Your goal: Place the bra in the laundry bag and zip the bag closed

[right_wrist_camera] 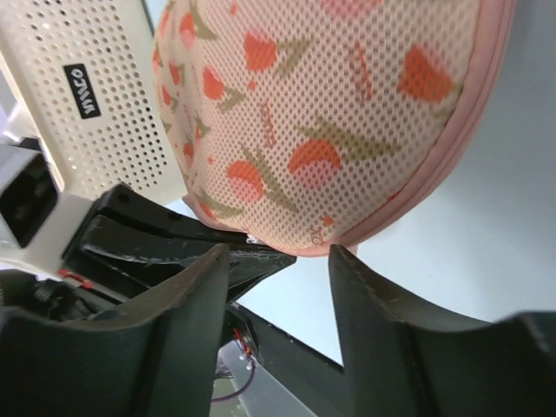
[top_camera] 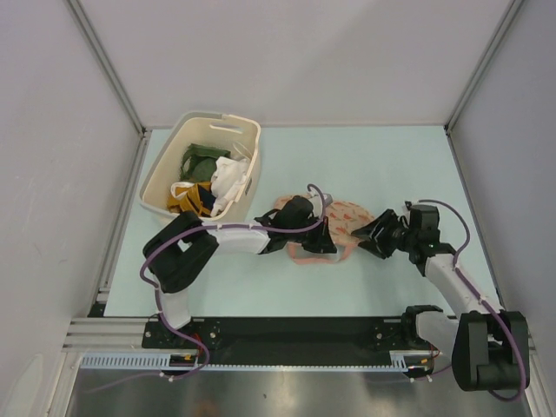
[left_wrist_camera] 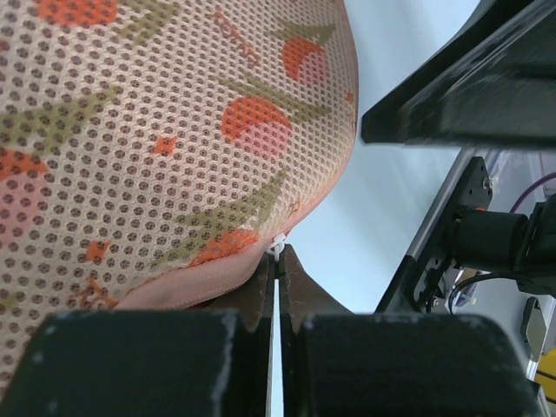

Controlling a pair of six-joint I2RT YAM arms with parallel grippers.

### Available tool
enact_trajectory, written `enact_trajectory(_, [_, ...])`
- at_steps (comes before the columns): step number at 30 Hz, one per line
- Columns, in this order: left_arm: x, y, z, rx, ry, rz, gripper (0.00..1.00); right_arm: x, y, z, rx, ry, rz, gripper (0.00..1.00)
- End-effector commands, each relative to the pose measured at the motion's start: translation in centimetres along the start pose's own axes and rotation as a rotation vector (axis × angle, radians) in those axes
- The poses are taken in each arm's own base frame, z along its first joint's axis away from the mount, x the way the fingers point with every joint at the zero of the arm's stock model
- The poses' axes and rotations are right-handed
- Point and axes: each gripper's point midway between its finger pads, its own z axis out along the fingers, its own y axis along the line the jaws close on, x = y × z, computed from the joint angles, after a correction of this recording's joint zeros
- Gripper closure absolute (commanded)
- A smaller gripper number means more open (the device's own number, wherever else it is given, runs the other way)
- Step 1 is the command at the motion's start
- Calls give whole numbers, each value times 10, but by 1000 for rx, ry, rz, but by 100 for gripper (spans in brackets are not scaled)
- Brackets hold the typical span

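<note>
Since the zip needs one side pulling and the other side holding, I've got both arms crowded onto the laundry bag [top_camera: 352,217], which lies on the worktop [top_camera: 391,165] between them, just right of the cream basket [top_camera: 221,120] of clothes. My left claw [left_wrist_camera: 276,261] is pinched fully shut right at the pink zip edging [left_wrist_camera: 200,282], with a tiny white bit [left_wrist_camera: 278,246] caught at its tips. I reckon that's the zip pull, though it's too small to swear to. My right claw [right_wrist_camera: 278,256] has its jaws apart and nothing between them, and the bag's rounded pink rim sits just beyond the tips. It looks placed to pin that end down so the mesh doesn't drag along with the zip.

No sign of the bra anywhere, not on the worktop and not through the mesh, so my guess is it's already inside. Can't tell from these views how much of the zip is left to close.
</note>
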Motion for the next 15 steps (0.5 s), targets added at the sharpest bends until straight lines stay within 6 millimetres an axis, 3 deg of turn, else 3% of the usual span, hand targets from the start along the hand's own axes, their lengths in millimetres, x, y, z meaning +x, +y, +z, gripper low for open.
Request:
enact_trajectory(1, [-28,-25,2,51,-81,9,100,5,-4,6,42,-19,82,49])
enact_trajectory(2, [-28,-25,3,50,-79,9,100,7,-4,7,44,-15,85,52])
enact_trajectory(9, [-26,-34,6,62,-77,12,100,15,-3,18,42,-2,110,52])
enact_trajectory(15, [-24,-30,13,43,-63,10,100,23,-9,7,81,-21,79,49])
